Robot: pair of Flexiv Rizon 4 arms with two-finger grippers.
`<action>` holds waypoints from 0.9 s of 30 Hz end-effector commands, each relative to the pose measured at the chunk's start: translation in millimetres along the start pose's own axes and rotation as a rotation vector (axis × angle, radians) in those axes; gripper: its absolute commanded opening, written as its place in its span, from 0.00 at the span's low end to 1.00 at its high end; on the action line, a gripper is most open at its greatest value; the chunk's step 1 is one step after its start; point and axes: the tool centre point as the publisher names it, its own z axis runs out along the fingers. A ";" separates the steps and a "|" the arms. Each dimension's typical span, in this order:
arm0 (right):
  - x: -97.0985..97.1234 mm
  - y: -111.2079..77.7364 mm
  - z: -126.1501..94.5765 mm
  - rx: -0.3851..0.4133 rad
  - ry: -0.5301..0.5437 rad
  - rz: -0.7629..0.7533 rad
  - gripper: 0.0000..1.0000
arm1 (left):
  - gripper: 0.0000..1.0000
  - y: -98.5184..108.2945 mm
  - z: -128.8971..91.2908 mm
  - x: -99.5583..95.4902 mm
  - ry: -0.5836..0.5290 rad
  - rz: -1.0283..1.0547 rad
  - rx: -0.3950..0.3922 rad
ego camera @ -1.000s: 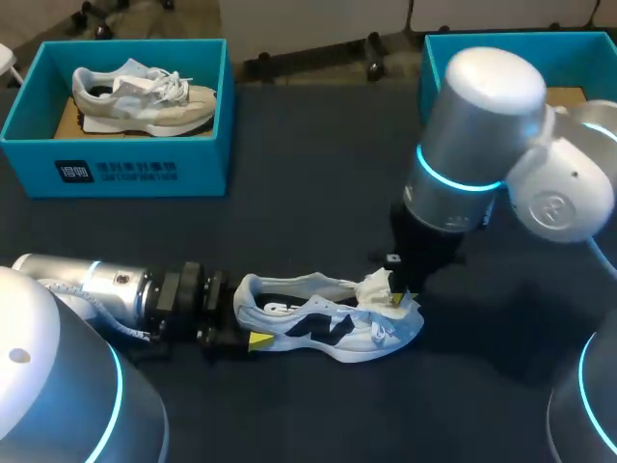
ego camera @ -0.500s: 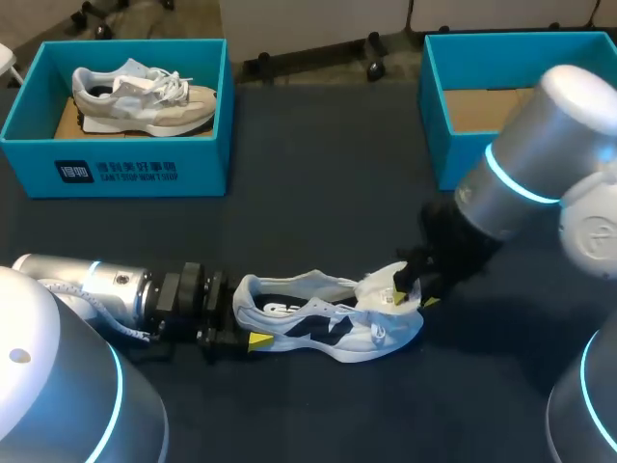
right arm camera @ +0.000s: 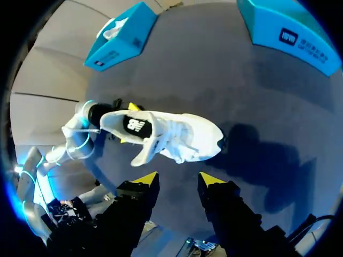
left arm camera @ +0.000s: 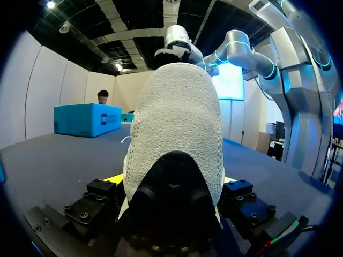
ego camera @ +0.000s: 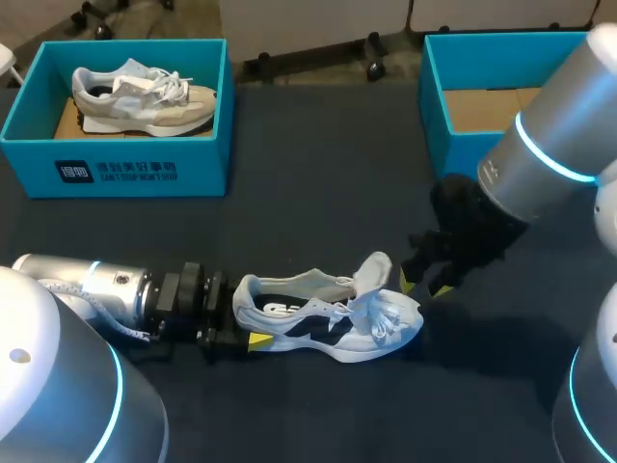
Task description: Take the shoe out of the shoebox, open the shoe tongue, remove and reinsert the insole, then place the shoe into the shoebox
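Lower middle of the frame, the shoe lies with its heel clamped in the left gripper. The right gripper hangs spread and empty by the toe. It should dip behind the raised tongue and pinch the insole.

Item: shoe, heel-on, grey suede back with black heel patch. Clamped at the heel by the left end effector, one yellow-tipped finger on each side. Dark desk. Teal shoebox well beyond. Right arm arches over past the shoe.
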 end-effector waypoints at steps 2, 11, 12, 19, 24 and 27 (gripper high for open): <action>35.4 9.3 -31.0 0.039 -0.235 -0.106 0.34 | 0.00 0.4 -0.2 0.1 -0.001 0.001 0.002; 84.9 15.3 -29.3 0.071 -0.408 -0.470 0.00 | 0.00 0.4 -0.2 0.1 -0.001 0.001 0.002; 88.9 14.7 -26.9 0.065 -0.409 -0.537 0.00 | 0.00 0.4 -0.2 0.1 -0.001 0.001 0.002; 106.1 11.6 -5.2 0.099 -0.393 -0.938 0.00 | 0.00 0.4 -0.2 0.1 -0.001 0.001 0.002; 106.1 11.6 -5.2 0.099 -0.393 -0.938 0.00 | 0.00 0.4 -0.2 0.1 -0.001 0.001 0.002; 106.1 11.6 -5.2 0.099 -0.393 -0.938 0.00 | 0.00 0.4 -0.2 0.1 -0.001 0.001 0.002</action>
